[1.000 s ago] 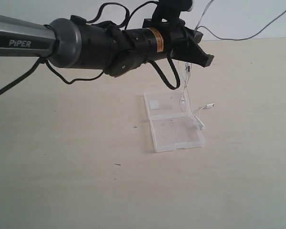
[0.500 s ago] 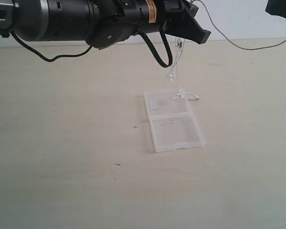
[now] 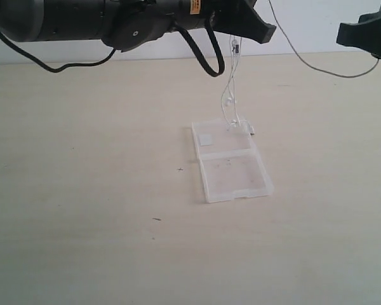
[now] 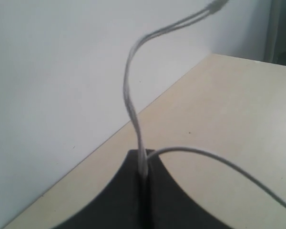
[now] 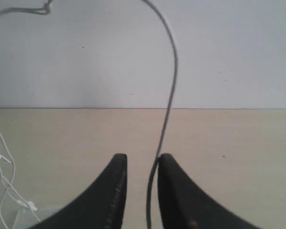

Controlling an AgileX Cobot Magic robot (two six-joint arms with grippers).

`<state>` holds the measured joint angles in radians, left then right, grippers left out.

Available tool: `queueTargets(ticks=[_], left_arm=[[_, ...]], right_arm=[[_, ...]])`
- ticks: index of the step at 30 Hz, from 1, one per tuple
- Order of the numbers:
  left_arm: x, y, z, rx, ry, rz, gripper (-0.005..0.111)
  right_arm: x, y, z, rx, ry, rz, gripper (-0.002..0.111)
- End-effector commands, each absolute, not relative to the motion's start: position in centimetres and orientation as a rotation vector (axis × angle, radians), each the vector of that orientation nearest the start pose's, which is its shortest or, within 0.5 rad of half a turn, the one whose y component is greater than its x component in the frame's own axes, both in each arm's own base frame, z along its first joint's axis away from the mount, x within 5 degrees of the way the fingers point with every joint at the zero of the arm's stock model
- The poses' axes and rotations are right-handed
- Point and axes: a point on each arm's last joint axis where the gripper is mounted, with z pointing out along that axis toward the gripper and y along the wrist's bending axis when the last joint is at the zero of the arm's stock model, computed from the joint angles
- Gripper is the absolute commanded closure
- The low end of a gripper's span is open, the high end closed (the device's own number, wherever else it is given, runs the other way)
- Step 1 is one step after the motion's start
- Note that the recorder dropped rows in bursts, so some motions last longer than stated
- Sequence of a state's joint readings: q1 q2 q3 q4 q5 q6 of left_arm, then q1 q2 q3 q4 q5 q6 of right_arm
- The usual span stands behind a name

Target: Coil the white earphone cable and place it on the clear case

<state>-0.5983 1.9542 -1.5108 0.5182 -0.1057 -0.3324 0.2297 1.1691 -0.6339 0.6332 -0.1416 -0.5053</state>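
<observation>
The white earphone cable (image 3: 229, 86) hangs from my left gripper (image 3: 264, 32), which is high above the table and shut on it. Its lower end with the earbuds rests at the far edge of the clear case (image 3: 235, 175), which lies open and flat with a whitish patch (image 3: 206, 140) in the far half. In the left wrist view the cable (image 4: 131, 102) leaves the closed jaws of the left gripper (image 4: 144, 162) in two runs. One run (image 3: 314, 65) sags toward my right gripper (image 3: 349, 33). The right gripper (image 5: 141, 160) is open; the cable (image 5: 168, 109) passes between its fingers.
The pale wooden table (image 3: 82, 190) carries only the case and cable. A white wall (image 3: 317, 25) stands right behind its far edge. The left arm's black body and thick black cables (image 3: 146, 25) span the top of the exterior view.
The left arm has risen and lifted the cable. Its loose end slid from beside the case's right edge to the far edge. The right gripper has come into view at the top right.
</observation>
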Motion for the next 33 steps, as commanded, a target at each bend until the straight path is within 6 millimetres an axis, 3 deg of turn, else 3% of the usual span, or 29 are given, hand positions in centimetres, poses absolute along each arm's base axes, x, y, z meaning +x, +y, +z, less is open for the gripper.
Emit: queueTargets(ticks=[1, 7, 16, 33], left_arm=[[38.6, -26.6, 28.8, 0.722, 1.678, -0.345, 0.107], [38.7, -26.5, 28.8, 0.718, 1.679, -0.343, 0.107], [38.7, -26.5, 28.8, 0.73, 1.675, -0.332, 0.107], [38.8, -26.4, 28.8, 0.742, 1.673, -0.316, 0.107]], right_arm=[[23.6, 4.6, 28.8, -0.05, 1.871, 0.157, 0.066], [22.5, 4.5, 30.1, -0.053, 1.825, 0.175, 0.05], [21.8, 5.0, 31.0, -0.141, 1.807, 0.175, 0.038], [20.7, 6.9, 35.2, -0.362, 1.937, 0.339, 0.036]])
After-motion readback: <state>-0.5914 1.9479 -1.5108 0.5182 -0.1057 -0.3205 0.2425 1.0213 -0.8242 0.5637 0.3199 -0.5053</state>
